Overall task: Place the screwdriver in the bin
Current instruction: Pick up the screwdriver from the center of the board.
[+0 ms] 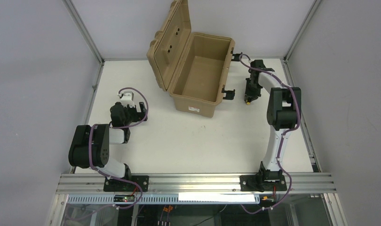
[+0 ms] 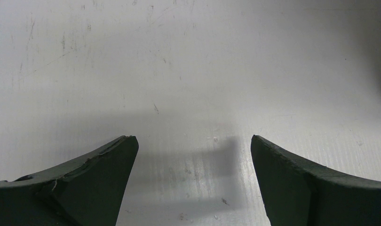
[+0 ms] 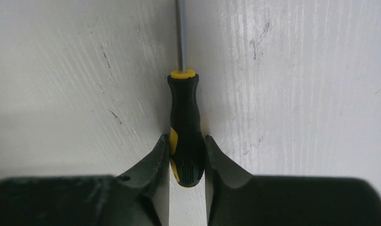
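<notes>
White scuffed surface point(image 1: 179, 141), boxed in by grey walls point(image 1: 33, 70) left, right and far. Aluminium rail point(image 1: 193, 181) along near edge, both arm bases bolted there.

Tan bin point(image 1: 198, 102) at far centre, set at a slant. Ribbed lid point(image 1: 172, 42) swung open, standing up on bin's left side and leaning left, mouth facing up.

Right arm point(image 1: 282, 108) up from near-right base, bent over toward bin's right side. Left arm point(image 1: 92, 146) folded at near left, well apart from bin. Purple cables point(image 1: 132, 89) looped along both arms.

Right gripper point(image 3: 186, 141) pointed down at surface just right of bin. Clamped on screwdriver point(image 3: 185, 127), one finger each side of handle's butt end.

Left gripper point(image 2: 193, 139) over bare surface at left, jaws wide apart, shadow on surface beneath.

Two black latches point(image 1: 229, 94) sticking out of bin's right wall, just beside right gripper. That wall and those latches between screwdriver and bin's inside.

Screwdriver outside bin, on its right. Black handle, yellow collar, yellow patch near butt. Thin shaft running straight out of top of right wrist view. Low against surface; lifted or resting, cannot tell.

Small white label point(image 1: 194, 108) on bin's near wall.
</notes>
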Motion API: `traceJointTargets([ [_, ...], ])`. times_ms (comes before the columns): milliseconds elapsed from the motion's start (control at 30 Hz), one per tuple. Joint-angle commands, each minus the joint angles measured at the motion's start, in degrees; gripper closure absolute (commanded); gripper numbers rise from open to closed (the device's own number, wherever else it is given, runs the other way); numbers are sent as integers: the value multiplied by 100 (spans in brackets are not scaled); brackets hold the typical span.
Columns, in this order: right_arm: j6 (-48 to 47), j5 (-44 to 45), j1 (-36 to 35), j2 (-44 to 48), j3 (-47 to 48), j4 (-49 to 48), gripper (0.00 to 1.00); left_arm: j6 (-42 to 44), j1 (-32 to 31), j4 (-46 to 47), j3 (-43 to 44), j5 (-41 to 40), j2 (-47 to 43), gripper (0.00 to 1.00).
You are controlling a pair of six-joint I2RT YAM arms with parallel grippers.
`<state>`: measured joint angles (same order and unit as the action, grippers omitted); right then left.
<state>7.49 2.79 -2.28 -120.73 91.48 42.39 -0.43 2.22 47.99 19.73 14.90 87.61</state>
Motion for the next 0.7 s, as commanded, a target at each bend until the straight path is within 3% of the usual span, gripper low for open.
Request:
traceJointTargets([
  [0, -12, 44, 9, -70, 178, -60, 86, 60, -24, 174, 49, -39, -113, 1],
  [367, 79, 218, 0, 1032, 258, 288, 98, 60, -26, 176, 49, -38, -114, 1],
  [667, 27, 499, -9, 1871, 1040, 1040, 96, 56, -24, 176, 49, -39, -113, 1],
])
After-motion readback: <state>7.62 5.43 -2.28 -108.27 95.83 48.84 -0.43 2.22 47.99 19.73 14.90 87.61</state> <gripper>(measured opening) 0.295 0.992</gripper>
